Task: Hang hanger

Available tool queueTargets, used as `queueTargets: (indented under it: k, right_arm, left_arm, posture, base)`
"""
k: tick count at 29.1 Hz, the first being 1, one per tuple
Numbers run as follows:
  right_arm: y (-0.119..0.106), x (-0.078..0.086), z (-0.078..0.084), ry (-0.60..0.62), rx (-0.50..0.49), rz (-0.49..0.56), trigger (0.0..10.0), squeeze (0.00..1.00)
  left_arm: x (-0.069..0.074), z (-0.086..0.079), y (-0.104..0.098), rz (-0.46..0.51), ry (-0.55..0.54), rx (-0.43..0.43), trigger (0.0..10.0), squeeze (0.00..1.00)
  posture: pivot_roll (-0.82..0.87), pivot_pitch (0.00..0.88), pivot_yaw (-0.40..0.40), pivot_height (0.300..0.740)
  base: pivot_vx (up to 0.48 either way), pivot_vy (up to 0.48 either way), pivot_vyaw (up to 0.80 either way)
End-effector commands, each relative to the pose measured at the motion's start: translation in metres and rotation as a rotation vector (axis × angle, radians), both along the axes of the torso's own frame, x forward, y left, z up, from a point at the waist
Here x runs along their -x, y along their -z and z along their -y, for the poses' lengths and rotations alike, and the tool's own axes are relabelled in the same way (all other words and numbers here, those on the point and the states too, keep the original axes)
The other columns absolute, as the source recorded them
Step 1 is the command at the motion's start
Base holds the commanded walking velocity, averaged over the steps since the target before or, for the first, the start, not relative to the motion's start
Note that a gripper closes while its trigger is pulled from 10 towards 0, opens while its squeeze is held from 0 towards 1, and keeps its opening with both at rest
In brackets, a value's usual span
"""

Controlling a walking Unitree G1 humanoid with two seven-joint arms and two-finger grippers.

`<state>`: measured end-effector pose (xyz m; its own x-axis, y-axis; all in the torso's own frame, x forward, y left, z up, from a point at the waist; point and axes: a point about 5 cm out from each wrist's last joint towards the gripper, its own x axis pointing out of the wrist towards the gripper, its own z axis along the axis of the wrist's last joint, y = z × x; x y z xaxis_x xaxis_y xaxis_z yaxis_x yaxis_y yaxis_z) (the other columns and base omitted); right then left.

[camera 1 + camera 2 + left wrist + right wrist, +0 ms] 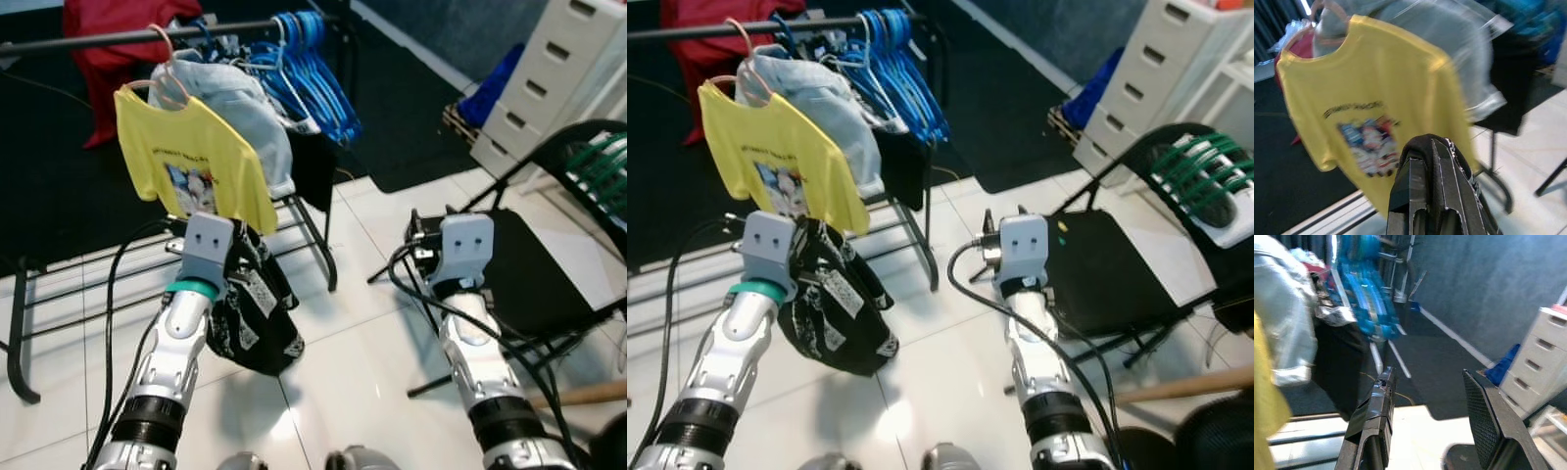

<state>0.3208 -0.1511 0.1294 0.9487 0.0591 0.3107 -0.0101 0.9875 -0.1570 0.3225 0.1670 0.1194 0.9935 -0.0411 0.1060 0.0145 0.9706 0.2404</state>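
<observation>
Hanger (168, 78), pink, w/ yellow tee (191, 157), hangs on the dark rail (108, 39) beside blue hangers (313, 73). Head views: our left claw (240, 269) sits below the tee, gripping a black patterned garment (257, 318); right claw (991, 245) is near the black folding chair (1102, 259), holding nothing. Left wrist: fingers (1437, 191) closed on black cloth, tee just ahead. Right wrist: the fingers (1374, 423) are wide apart.
</observation>
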Motion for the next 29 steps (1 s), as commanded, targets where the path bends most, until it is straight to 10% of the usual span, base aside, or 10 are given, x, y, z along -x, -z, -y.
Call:
queueTargets:
  k: [1,15,29]
  right_arm:
    - [-0.010,0.001,-0.002,-0.047,0.048,0.042,10.0,0.00]
    - [-0.060,-0.002,-0.013,-0.198,0.129,0.183,10.0,0.00]
    - [-0.069,-0.008,0.001,-0.105,0.145,0.187,10.0,0.00]
  left_arm:
    - [-0.002,-0.010,-0.004,0.028,-0.086,0.007,10.0,0.00]
    - [0.006,-0.051,-0.010,0.070,-0.369,-0.003,10.0,0.00]
    - [0.006,-0.041,-0.011,0.075,-0.340,0.022,10.0,0.00]
  posture:
    - [-0.04,0.023,0.027,0.740]
    - [-0.04,0.030,0.024,0.740]
    - [-0.05,0.034,0.029,0.740]
  base:
    - [0.480,0.000,0.00]
    - [0.470,0.000,0.00]
    - [0.126,0.000,0.00]
